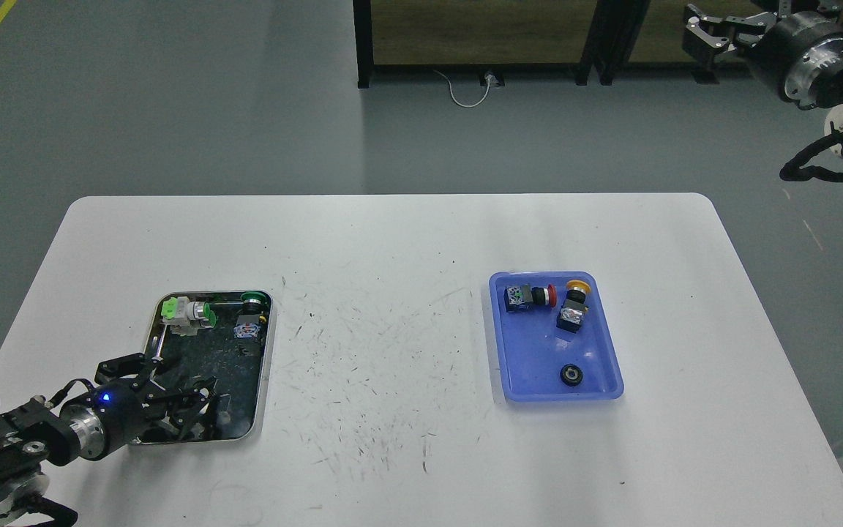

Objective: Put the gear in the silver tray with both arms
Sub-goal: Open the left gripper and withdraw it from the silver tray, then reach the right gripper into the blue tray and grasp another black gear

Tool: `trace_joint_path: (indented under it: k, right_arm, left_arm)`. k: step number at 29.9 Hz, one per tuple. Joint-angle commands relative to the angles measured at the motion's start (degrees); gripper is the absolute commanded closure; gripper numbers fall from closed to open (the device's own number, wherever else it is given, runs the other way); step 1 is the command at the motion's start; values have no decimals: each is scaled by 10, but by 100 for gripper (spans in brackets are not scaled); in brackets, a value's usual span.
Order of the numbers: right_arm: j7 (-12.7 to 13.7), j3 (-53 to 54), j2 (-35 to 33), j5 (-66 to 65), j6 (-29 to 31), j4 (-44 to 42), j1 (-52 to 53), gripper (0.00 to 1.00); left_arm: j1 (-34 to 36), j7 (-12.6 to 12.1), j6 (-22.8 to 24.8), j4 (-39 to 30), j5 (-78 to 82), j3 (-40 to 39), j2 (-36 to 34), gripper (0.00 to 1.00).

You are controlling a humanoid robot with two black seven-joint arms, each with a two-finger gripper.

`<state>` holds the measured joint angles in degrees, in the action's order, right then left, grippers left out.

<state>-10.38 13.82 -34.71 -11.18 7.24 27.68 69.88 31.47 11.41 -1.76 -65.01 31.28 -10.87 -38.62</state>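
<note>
Silver tray (266,351) near left table edge, left hand (198,402) inside it

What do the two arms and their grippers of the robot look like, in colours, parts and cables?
Both arms are black with silver metal joint rings. The left gripper is a black claw of thin linked fingers; a small blue light glows on its round black wrist, and black cables loop beside the arm. The right gripper is also a black claw behind a thick silver ring, with a white disc-shaped part and black cables below it.
</note>
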Motion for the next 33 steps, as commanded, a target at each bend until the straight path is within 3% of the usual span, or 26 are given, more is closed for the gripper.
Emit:
trace_joint_path:
  k: [1, 2, 7, 13, 17, 22, 33]
  right_arm:
    - [-2, -1, 0, 1, 6, 9, 3, 3]
    - [-3, -2, -1, 2, 8, 15, 2, 1]
    - [-3, -40, -14, 2, 15, 75, 1, 1]
    - [4, -106, -45, 1, 15, 189, -11, 1]
    - [27, -157, -76, 1, 15, 274, -25, 1]
    - [53, -200, -121, 2, 15, 359, -41, 2]
    - [57, -246, -157, -18, 20, 419, -114, 2]
  left_arm:
    - [7, -3, 3, 1, -18, -63, -15, 7]
    - [11, -5, 5, 2, -18, -88, -22, 2]
    - [56, -12, 18, 2, -25, -149, -51, 2]
    - [143, -35, 19, 32, -81, -144, -64, 2]
    - [180, -41, 18, 56, -101, -136, -63, 2]
    - [199, -41, 18, 69, -101, -114, -59, 2]
    - [207, -41, 18, 83, -102, -104, -57, 2]
